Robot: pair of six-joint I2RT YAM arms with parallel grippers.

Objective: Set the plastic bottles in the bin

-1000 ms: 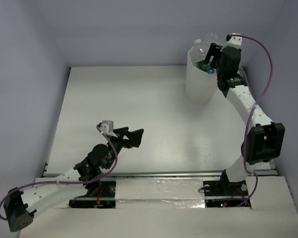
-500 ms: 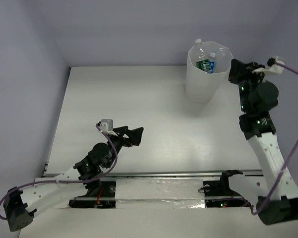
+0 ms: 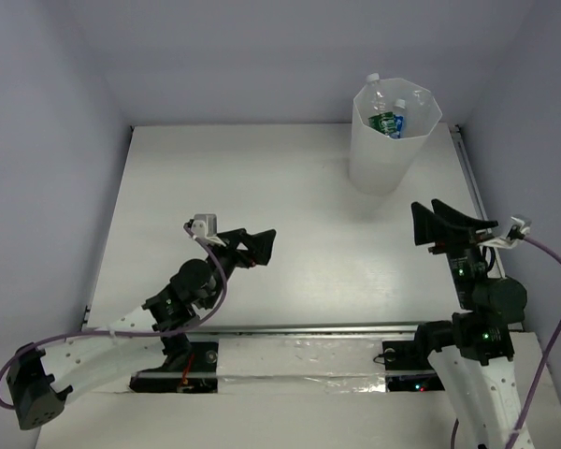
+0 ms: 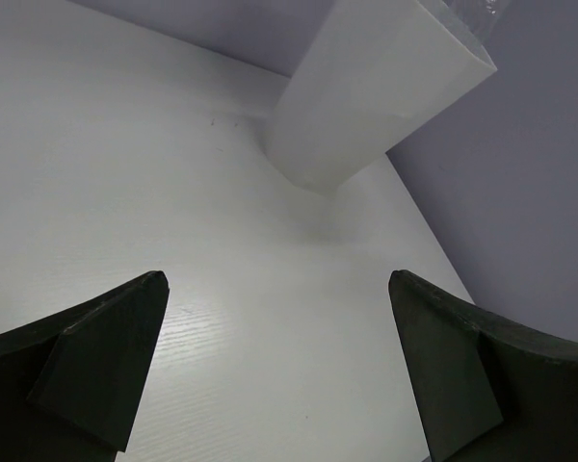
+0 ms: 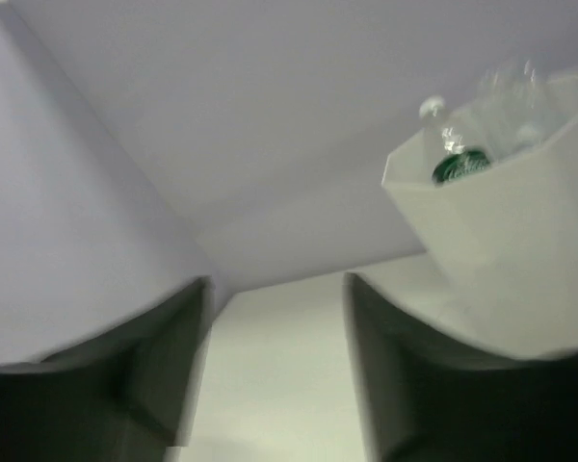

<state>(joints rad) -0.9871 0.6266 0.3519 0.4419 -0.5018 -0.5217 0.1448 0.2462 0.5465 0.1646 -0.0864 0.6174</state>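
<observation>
Right arm has swung back off the bin (image 3: 383,154) to the near right corner since a second ago; the left arm barely shifted. Table (image 3: 290,187) runs wall to wall, with a wide open stretch between both grippers and the bin, which sits far right by the back wall. Left gripper (image 3: 255,240) is spread wide and holds nothing. Right gripper (image 3: 426,208) has its fingers parted, also nothing between them. Plastic bottles (image 3: 385,120) stand inside the bin, caps poking above the rim. Overhead shows green and blue labels; the blurry right wrist view catches only green, and the left wrist view shows mostly the bin's outer wall.
</observation>
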